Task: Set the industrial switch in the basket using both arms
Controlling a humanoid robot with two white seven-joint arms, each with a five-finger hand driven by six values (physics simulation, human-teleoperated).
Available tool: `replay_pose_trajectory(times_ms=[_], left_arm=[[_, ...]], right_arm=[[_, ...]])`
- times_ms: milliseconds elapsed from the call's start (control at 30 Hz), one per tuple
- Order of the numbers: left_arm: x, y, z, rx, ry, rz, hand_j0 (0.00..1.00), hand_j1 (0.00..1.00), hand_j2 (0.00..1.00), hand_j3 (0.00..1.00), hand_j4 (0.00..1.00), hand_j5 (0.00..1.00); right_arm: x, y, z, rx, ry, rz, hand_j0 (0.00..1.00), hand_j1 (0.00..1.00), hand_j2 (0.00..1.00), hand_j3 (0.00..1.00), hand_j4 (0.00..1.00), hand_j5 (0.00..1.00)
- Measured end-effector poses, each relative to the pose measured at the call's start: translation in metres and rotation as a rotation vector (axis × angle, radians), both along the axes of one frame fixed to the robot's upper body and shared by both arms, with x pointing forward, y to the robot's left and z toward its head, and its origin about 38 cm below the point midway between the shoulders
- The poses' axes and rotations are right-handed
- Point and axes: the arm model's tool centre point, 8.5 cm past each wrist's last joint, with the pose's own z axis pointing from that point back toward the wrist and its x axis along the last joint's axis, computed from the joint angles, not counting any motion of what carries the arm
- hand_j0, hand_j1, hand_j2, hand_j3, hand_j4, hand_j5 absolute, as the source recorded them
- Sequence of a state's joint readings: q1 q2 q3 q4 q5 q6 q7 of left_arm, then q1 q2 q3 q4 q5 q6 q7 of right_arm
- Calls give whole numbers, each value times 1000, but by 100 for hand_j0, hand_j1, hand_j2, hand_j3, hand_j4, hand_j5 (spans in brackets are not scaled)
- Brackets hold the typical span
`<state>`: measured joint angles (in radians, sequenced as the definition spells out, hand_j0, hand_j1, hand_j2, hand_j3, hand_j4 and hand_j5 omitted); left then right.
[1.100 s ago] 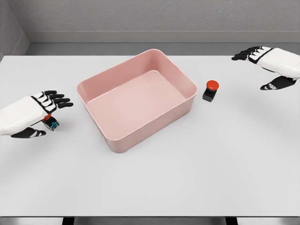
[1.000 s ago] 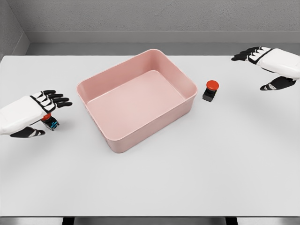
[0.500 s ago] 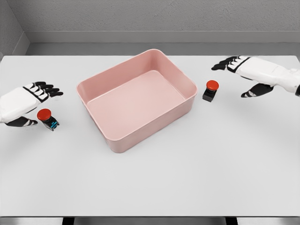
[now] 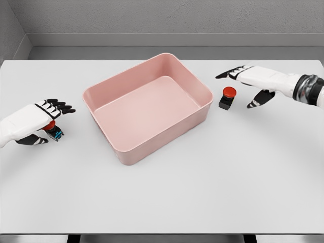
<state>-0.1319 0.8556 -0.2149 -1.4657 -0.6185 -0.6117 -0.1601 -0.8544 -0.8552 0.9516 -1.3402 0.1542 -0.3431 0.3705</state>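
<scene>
Each small, rigid, light switch (image 4: 228, 98) suits pinching its black base; both hands' fingers (image 4: 226, 74) spread wide, holding nothing.

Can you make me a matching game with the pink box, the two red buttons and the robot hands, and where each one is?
Things:
1. pink basket
2. switch with a blue part
3. switch with a black base
4. right hand

Places or states:
A. partly hidden under the left hand
B. middle of the table, nothing in it
C. fingers spread, just right of a switch
D. standing alone on the basket's right side

Pairs: 1-B, 2-A, 3-D, 4-C
</scene>
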Motion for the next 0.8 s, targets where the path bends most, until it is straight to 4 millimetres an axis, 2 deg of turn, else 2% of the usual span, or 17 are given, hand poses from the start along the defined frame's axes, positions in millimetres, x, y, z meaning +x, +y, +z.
replay_pose_trajectory(times_ms=[133, 233, 333, 500, 600, 700, 733, 800], left_arm=[[0, 2, -2, 0, 5, 7, 100, 100, 100, 100, 100, 100], [0, 3, -2, 1, 7, 10, 84, 84, 84, 84, 84, 84], [0, 6, -3, 2, 10, 17, 63, 63, 63, 63, 63, 63], [0, 10, -5, 7, 16, 27, 58, 58, 58, 58, 58, 58], [0, 12, -4, 8, 18, 29, 45, 45, 45, 45, 45, 45], [0, 11, -3, 7, 15, 27, 44, 44, 44, 44, 44, 44], [0, 11, -1, 5, 12, 24, 38, 38, 38, 38, 38, 38], [1, 8, 2, 0, 3, 15, 36, 36, 36, 36, 36, 36]], right_arm=[[3, 7, -4, -6, 26, -10, 100, 100, 100, 100, 100, 100], [5, 7, -5, -9, 33, -33, 100, 100, 100, 100, 100, 100], [8, 6, -3, -12, 35, -58, 100, 100, 100, 100, 100, 100], [12, 11, -4, -9, 41, -86, 100, 100, 100, 100, 100, 100], [15, 17, -8, -6, 53, -94, 99, 99, 99, 99, 99, 99], [18, 21, -13, -4, 63, -98, 99, 99, 99, 99, 99, 99], [18, 22, -15, -4, 66, -99, 99, 99, 99, 99, 99, 99], [20, 23, -19, -4, 74, -105, 97, 97, 97, 97, 97, 97]])
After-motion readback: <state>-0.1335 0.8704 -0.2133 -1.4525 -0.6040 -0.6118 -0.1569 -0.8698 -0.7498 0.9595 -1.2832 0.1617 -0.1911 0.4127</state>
